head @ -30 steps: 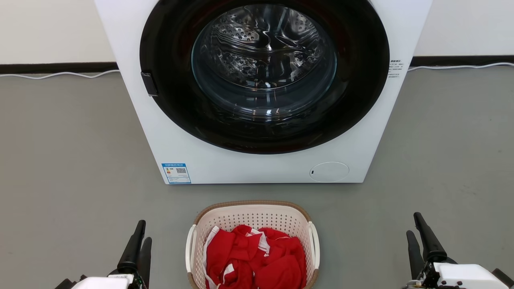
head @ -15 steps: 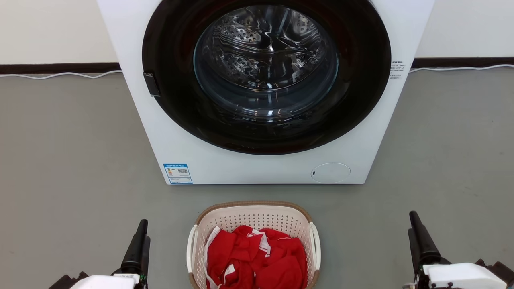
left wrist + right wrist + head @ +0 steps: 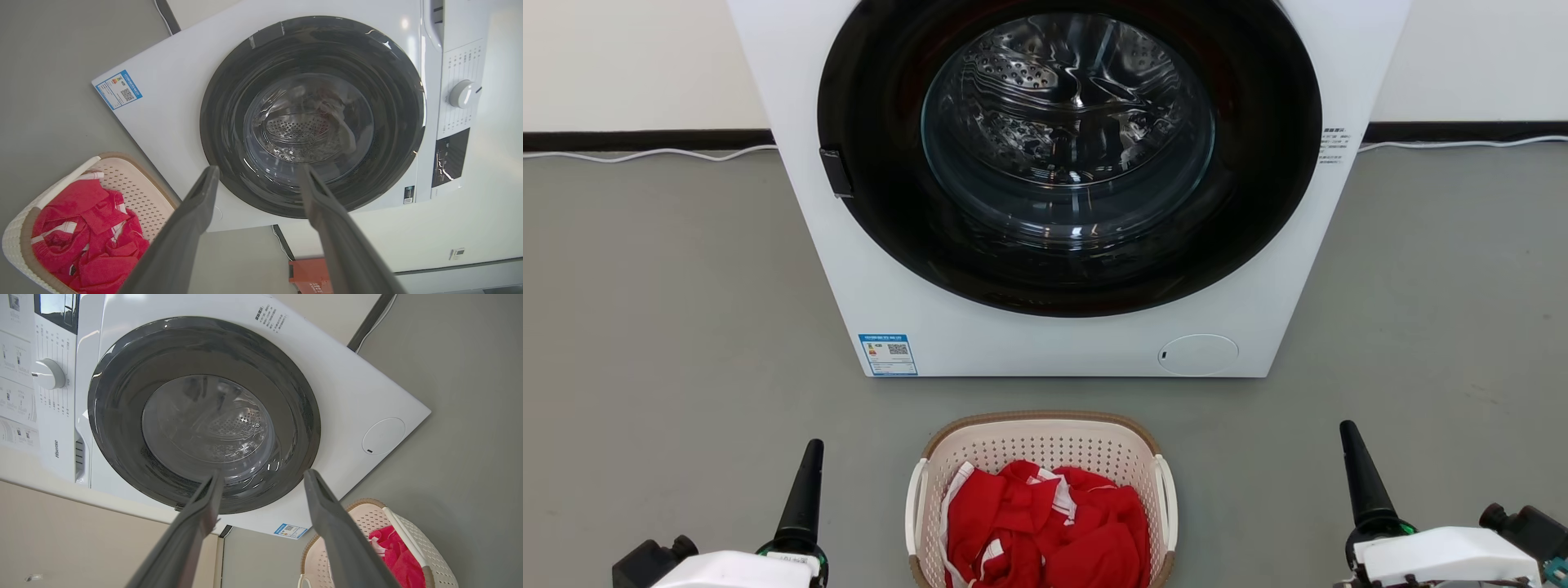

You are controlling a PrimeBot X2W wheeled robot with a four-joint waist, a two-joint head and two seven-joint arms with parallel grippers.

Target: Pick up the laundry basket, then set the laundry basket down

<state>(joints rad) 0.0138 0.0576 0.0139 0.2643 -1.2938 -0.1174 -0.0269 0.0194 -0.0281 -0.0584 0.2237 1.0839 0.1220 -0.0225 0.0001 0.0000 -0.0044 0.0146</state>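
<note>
The laundry basket (image 3: 1045,445) is cream-white and perforated with a brown rim and white side handles. It stands on the grey floor in front of the washing machine and holds red clothes (image 3: 1045,523). My left gripper (image 3: 810,457) hovers to its left and my right gripper (image 3: 1349,437) farther off to its right, both apart from it. In the head view each gripper's fingers line up as one. The left wrist view has the left gripper (image 3: 257,171) open and empty, with the basket (image 3: 135,192) at lower left. The right gripper (image 3: 261,475) is likewise open, the basket (image 3: 367,516) at lower right.
A white front-loading washing machine (image 3: 1054,351) with a shut dark round door stands just behind the basket. A white cable (image 3: 645,153) runs along the wall's base. An orange box (image 3: 310,275) sits beside the machine. Grey floor lies open on both sides.
Both wrists have rolled, so each gripper's two fingers now overlap as one in the head view. The camera has shifted slightly. The basket has not moved.
</note>
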